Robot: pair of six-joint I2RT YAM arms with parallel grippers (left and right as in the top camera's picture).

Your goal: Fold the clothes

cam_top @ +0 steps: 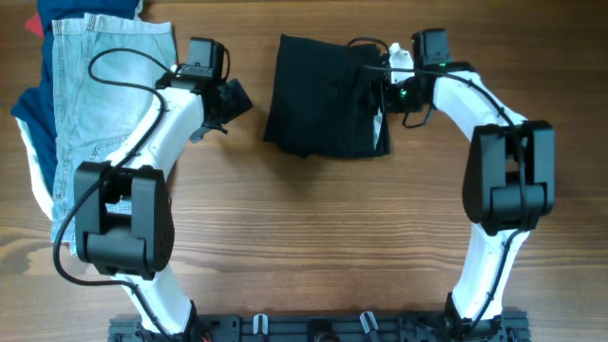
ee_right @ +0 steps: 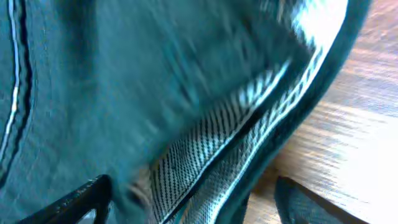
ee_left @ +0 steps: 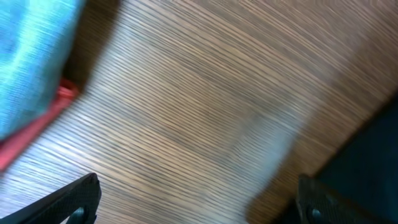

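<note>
Tabletop [cam_top: 313, 237]: wood grain, carrying everything; both arm bases are sitting at the near edge.

Left arm [cam_top: 123, 218] and right arm [cam_top: 508, 180] are both reaching toward the far edge, one on each side of the work, presumably so each can take a side of the fabric.

Spare pile: denim shorts [cam_top: 95, 95] are lying over a navy garment [cam_top: 28, 109] at the far-left corner, with a red garment [ee_left: 37, 124] peeking from under the denim. The pile is sitting well apart from the work, so it looks parked.

Black shorts [cam_top: 323, 95]: lying at the middle of the far edge, gathered into a rough rectangle (looks like at least one fold is in place; the edges are uneven).

Left gripper [cam_top: 228, 100]: hovering over bare wood between the pile and the shorts, fingers spread wide, holding nothing.

Right gripper [cam_top: 378, 90]: sitting low over the right side of the shorts, fingers standing apart with cloth under them, not clamped.

Lining [ee_right: 205, 155]: the pale speckled band is showing at that side, turned outward; judgement: this edge is needing tidying next.
</note>
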